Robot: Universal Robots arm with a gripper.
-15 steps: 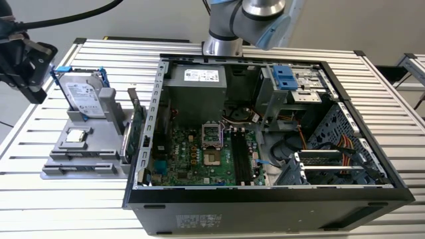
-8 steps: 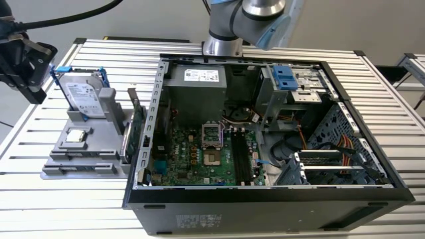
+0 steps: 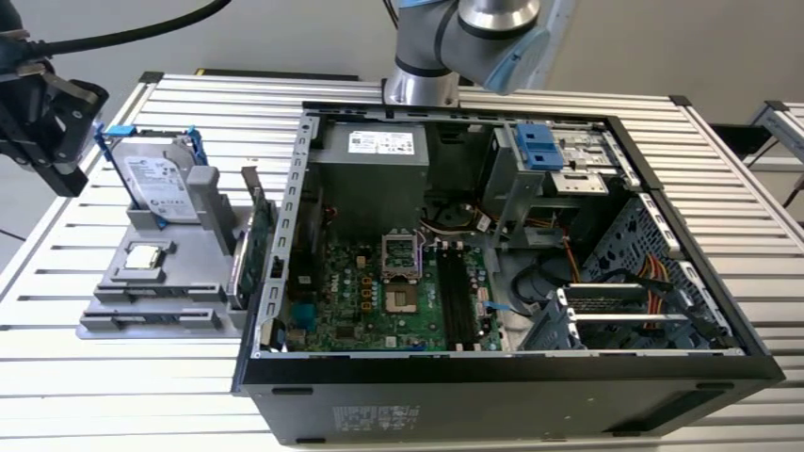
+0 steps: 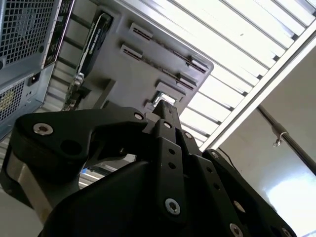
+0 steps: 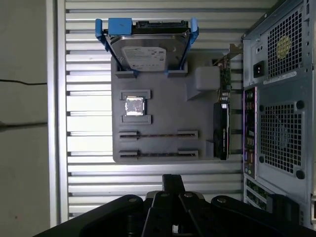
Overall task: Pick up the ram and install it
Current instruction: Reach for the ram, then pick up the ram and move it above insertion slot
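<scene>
My gripper hangs at the exterior view's far left, above the table and apart from the grey parts holder. In both wrist views its black fingers are pressed together with nothing between them. The holder's two long narrow slots each hold a thin stick on edge. The ram is in view in these slots. Inside the open computer case, the dark memory slots run along the green motherboard; I cannot tell whether a stick sits in them.
The holder also carries a silver hard drive in a blue bracket, a small square chip and an upright expansion card beside the case. The case's rear panel is close by. The table is ribbed metal.
</scene>
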